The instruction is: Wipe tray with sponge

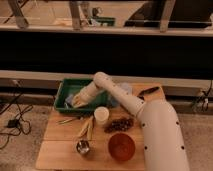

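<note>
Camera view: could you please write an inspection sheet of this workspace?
Surface: wooden table, crowded.
Job's things: green tray at the back left; sponge not told apart, perhaps under the pincer.
Clutter: white cup, orange-red bowl, small metal cup, dark tool.
Grippers: pincer down inside the tray.
Cables: black cables on the floor, left.
Surroundings: dark wall behind.
</note>
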Robot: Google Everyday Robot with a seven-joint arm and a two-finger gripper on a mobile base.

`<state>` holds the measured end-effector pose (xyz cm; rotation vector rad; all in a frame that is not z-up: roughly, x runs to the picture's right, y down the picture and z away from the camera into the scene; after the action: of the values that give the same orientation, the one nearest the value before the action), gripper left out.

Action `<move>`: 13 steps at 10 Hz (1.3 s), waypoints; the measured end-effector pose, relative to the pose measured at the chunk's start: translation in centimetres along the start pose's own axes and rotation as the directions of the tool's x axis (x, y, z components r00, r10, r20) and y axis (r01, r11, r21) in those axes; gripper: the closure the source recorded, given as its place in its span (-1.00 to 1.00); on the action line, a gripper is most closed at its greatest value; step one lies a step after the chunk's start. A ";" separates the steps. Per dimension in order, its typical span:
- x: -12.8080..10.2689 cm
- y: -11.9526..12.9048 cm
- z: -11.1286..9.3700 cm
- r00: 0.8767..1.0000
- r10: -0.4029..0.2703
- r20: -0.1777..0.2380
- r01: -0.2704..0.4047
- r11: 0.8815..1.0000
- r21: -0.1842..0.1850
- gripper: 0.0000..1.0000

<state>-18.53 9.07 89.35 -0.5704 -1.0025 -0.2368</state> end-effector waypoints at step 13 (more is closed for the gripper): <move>2.2 0.9 -3.9 0.997 0.021 -0.071 -0.020 1.000 0.019 0.82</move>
<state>-14.16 7.76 89.29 -0.5515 -0.9289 -0.2274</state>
